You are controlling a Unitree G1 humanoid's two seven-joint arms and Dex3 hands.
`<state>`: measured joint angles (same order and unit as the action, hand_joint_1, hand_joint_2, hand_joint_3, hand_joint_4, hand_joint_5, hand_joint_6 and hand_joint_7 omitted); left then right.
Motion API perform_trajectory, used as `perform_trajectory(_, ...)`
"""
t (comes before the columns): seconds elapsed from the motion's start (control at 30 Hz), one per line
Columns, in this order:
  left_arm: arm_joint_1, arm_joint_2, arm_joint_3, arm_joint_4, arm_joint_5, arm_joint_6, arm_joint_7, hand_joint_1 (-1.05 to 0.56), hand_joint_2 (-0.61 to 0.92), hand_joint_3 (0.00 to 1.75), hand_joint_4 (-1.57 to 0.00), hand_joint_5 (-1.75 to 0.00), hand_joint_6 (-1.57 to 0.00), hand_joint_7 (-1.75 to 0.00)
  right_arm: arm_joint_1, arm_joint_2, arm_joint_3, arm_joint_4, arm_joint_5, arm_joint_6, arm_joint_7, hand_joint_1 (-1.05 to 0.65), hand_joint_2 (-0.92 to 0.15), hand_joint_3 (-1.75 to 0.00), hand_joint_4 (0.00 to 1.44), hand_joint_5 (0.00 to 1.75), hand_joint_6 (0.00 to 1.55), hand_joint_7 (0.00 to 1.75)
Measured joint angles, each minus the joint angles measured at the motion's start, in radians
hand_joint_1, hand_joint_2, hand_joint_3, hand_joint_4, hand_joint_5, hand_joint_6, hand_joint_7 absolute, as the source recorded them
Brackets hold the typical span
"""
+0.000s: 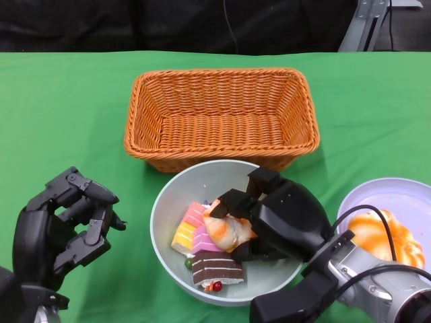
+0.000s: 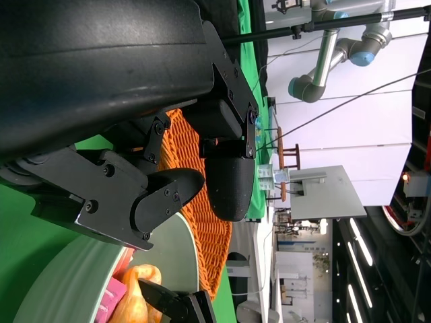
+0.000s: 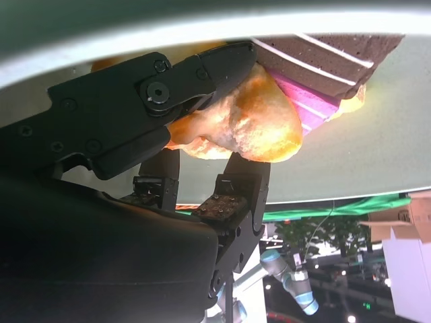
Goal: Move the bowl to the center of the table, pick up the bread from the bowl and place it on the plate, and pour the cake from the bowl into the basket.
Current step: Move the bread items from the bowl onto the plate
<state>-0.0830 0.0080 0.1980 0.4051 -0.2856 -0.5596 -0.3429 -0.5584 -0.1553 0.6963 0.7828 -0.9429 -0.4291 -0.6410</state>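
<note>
A pale bowl [image 1: 161, 202] stands on the green table just in front of the orange wicker basket [image 1: 219, 73]. It holds an orange bread piece [image 1: 225, 232], pink and yellow cake slices [image 1: 188, 229] and a chocolate cake slice [image 1: 215, 269]. My right hand [image 1: 283, 219] reaches into the bowl and grips the bread. In the right wrist view its fingers [image 3: 195, 74] close over and under the bread [image 3: 249, 124], which lies against the pink cake [image 3: 310, 101]. My left hand [image 1: 64, 222] hangs left of the bowl, fingers nearly closed, holding nothing. A white plate [image 1: 377, 195] lies at the right.
A round orange bread [image 1: 387, 235] lies on the plate, close beside my right forearm. The basket is empty, and its near wall almost touches the bowl's far rim. Bare green cloth stretches to the left of the basket and behind my left hand.
</note>
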Motion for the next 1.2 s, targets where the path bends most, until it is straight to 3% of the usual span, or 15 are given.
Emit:
perform_trajectory(0.13, 0.0, 0.0, 0.001, 0.003, 0.012, -0.006, 0.008, -0.05, 0.63, 0.98, -0.76, -1.63, -0.78, -1.31, -0.003, 0.0, -0.007, 0.028, 0.007, -0.041, -0.04, -0.19, -0.89, 0.0, 0.61, 1.56, 0.66, 1.09)
perform_trajectory(0.4, 0.0, 0.0, 0.001, 0.004, 0.017, -0.007, 0.013, -0.07, 0.66, 0.9, -0.75, -1.63, -0.77, -1.31, -0.006, -0.002, -0.015, 0.034, 0.007, -0.062, -0.079, -0.19, -0.92, -0.01, 0.59, 1.61, 0.61, 1.21)
perform_trajectory(0.47, 0.0, 0.0, 0.002, 0.004, 0.016, -0.007, 0.013, -0.06, 0.67, 0.89, -0.75, -1.62, -0.77, -1.31, -0.004, -0.005, -0.021, 0.013, 0.013, -0.064, -0.07, -0.21, -0.91, 0.0, 0.67, 1.39, 0.73, 0.89)
perform_trajectory(0.57, 0.0, -0.001, 0.002, 0.004, 0.015, -0.007, 0.013, -0.06, 0.67, 0.89, -0.75, -1.63, -0.77, -1.31, 0.0, -0.008, -0.042, -0.029, 0.031, -0.068, -0.056, -0.21, -0.91, 0.0, 0.72, 1.25, 0.83, 0.68)
perform_trajectory(0.83, -0.003, 0.0, 0.002, 0.02, 0.001, -0.008, 0.001, -0.05, 0.68, 0.89, -0.75, -1.62, -0.78, -1.28, 0.023, -0.029, -0.089, -0.137, 0.061, -0.075, 0.003, -0.22, -0.91, 0.0, 0.74, 1.25, 0.88, 0.59)
perform_trajectory(1.2, -0.008, 0.003, 0.003, 0.034, 0.006, -0.016, -0.001, -0.07, 0.71, 0.81, -0.76, -1.61, -0.8, -1.27, 0.074, -0.046, -0.129, -0.238, 0.088, -0.099, 0.04, -0.19, -0.92, -0.02, 0.76, 1.25, 0.91, 0.59)
